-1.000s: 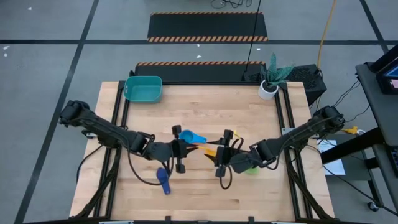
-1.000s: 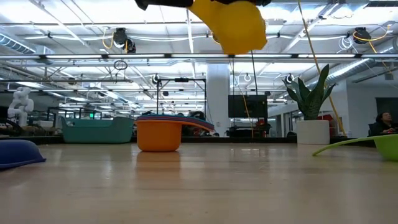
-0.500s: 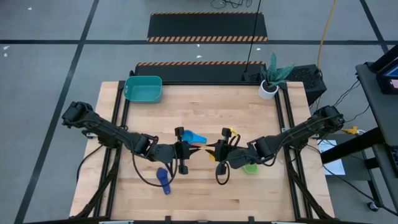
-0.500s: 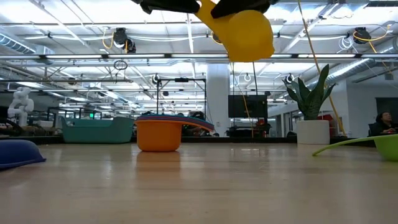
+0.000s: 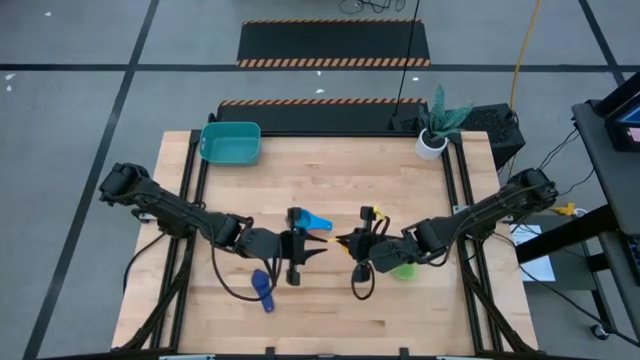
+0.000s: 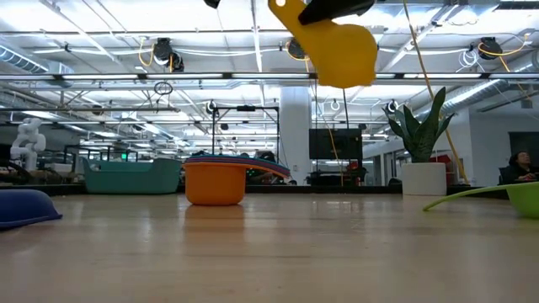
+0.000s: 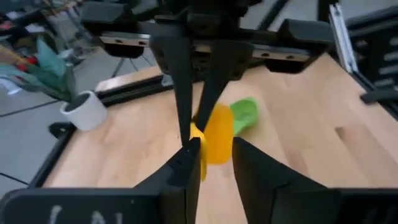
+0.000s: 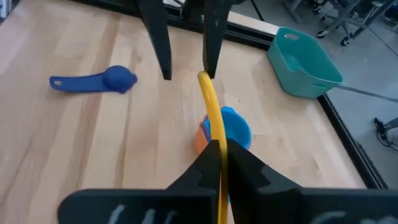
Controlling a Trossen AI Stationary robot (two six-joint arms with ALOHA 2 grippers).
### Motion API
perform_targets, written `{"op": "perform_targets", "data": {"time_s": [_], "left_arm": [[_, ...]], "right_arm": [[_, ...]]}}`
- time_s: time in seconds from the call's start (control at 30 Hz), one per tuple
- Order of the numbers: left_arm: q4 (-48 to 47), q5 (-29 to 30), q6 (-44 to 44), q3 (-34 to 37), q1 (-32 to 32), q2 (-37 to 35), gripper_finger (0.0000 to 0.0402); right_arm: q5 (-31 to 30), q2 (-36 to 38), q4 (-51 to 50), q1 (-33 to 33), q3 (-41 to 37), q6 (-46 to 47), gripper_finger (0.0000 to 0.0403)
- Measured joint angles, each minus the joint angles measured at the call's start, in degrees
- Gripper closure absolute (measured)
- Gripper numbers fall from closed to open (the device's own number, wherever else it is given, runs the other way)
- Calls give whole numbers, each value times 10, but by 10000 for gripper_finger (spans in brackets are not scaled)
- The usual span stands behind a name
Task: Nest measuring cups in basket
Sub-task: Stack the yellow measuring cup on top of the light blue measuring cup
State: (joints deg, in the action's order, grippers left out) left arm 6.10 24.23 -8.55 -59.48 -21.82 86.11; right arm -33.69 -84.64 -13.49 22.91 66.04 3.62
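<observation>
The yellow measuring cup [image 6: 337,52] hangs in the air over the table's middle, between my two grippers. My right gripper [image 8: 219,152] is shut on it. My left gripper [image 7: 216,163] faces it from the left, open; the handle's free end [image 8: 204,77] lies beside one of its fingers [image 8: 211,43], and I cannot tell if they touch. An orange cup with blue cups nested in it [image 5: 316,222] stands on its base just beyond. The teal basket [image 5: 231,142] stands at the far left corner. My right gripper pinches the yellow cup's handle [image 8: 215,134] between its two fingers, the strip standing on edge. The fingers come from the table's right, slanting a little downward, and lie along the handle. The cup is lifted clear, its bowl [image 7: 219,134] hanging below the fingers.
A dark blue cup [image 5: 263,290] lies near the front, left of centre. A green cup [image 5: 402,268] lies under my right arm. A white plant pot [image 5: 432,143] stands at the far right. Bare wood lies between the cups and the basket.
My right gripper has shut on the yellow cup's handle, and my left gripper has opened and let go of it. Both hands have kept their place. The cup has tipped and shifted slightly toward the table's right, staying high above the wood.
</observation>
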Motion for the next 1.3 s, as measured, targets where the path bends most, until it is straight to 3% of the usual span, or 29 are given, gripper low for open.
{"op": "perform_targets", "data": {"time_s": [0.17,0.43,0.67,0.8,1.07,1.3], "left_arm": [[17,40,1,-1,1,-8,304],[14,44,0,-1,0,-7,303],[15,15,1,-1,0,-6,299],[28,7,1,0,0,5,273],[182,-2,-79,0,1,68,174],[410,-2,-171,0,3,149,120]], "right_arm": [[-10,37,-28,20,0,2,401],[-10,104,-48,67,-7,16,402],[-8,168,84,94,-75,-30,402],[-7,199,193,94,-130,-64,402],[20,233,411,102,-211,-149,402],[39,251,552,142,-256,-236,400]]}}
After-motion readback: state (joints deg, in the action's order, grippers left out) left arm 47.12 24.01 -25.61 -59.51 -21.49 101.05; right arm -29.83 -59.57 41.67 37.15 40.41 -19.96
